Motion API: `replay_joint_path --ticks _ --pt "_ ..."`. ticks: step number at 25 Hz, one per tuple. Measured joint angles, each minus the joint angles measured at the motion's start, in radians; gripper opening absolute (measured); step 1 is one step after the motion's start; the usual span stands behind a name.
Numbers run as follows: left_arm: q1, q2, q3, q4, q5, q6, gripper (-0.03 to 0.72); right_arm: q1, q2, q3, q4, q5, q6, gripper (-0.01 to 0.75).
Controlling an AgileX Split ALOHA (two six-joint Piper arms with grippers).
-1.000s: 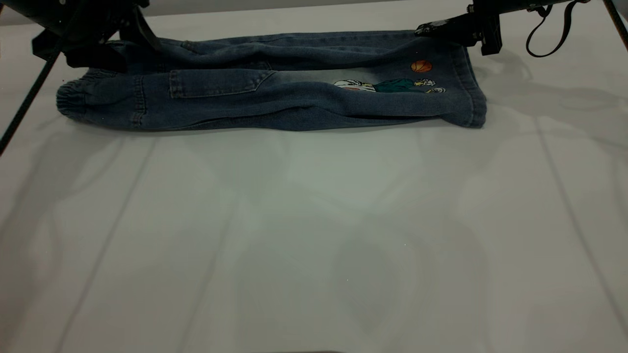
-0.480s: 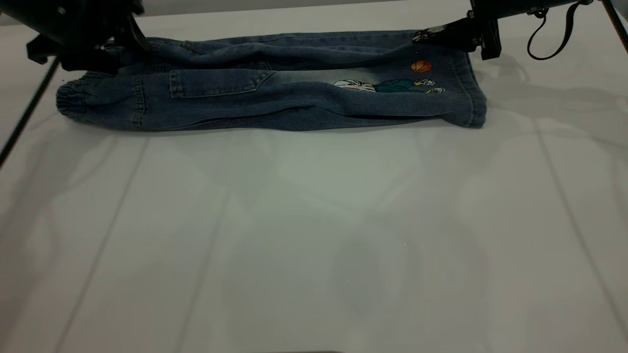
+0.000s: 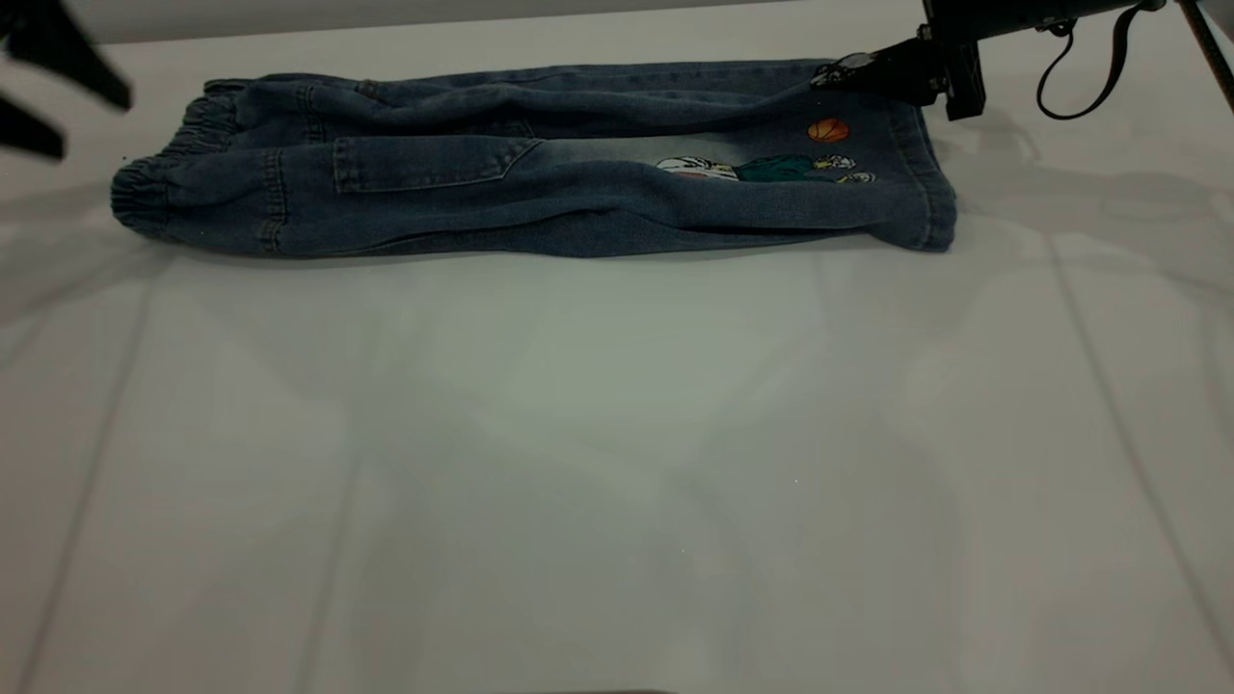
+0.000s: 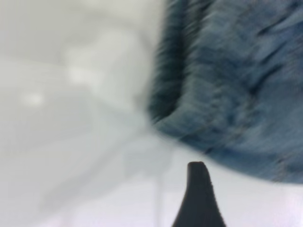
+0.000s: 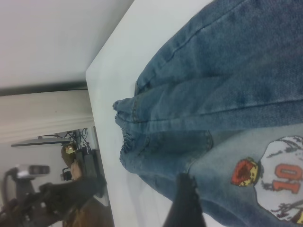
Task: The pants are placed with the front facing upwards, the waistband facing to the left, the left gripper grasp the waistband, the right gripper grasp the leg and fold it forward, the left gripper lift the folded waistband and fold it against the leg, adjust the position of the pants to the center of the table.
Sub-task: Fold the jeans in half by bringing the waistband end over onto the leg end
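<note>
The short blue denim pants (image 3: 540, 159) lie folded lengthwise near the far edge of the big plain white table (image 3: 617, 463), with the ruched, darker blue waistband (image 3: 159, 188) at the left end and the wide leg (image 3: 868, 173) with its cartoon print and orange ball at the right. The left gripper (image 3: 48, 92) — a black two-fingered claw — hangs off to the left, apart from the cloth, its two fingers spread wide. The black right gripper (image 3: 853, 69) sits at the far right corner of the leg — I cannot tell if it is pinching the denim or loose.
</note>
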Motion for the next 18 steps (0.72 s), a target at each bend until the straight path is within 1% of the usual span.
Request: replay_joint_path --ticks 2,6,12,15,18 --pt "0.014 0.018 0.0 0.014 0.014 -0.006 0.508 0.0 0.0 0.0 0.0 0.0 -0.002 0.484" --pt "0.012 0.063 0.0 0.014 -0.001 -0.006 0.572 0.0 0.0 0.0 0.0 0.0 -0.004 0.484" --pt "0.005 0.132 0.0 -0.017 -0.056 -0.012 0.584 0.0 0.0 0.0 0.0 0.0 -0.005 0.484" --pt "0.004 0.152 0.0 -0.079 -0.078 0.016 0.584 0.0 0.0 0.0 0.0 0.0 -0.006 0.484" --pt "0.002 0.159 0.0 -0.143 -0.071 0.072 0.585 0.001 0.0 0.0 0.0 0.0 -0.006 0.484"
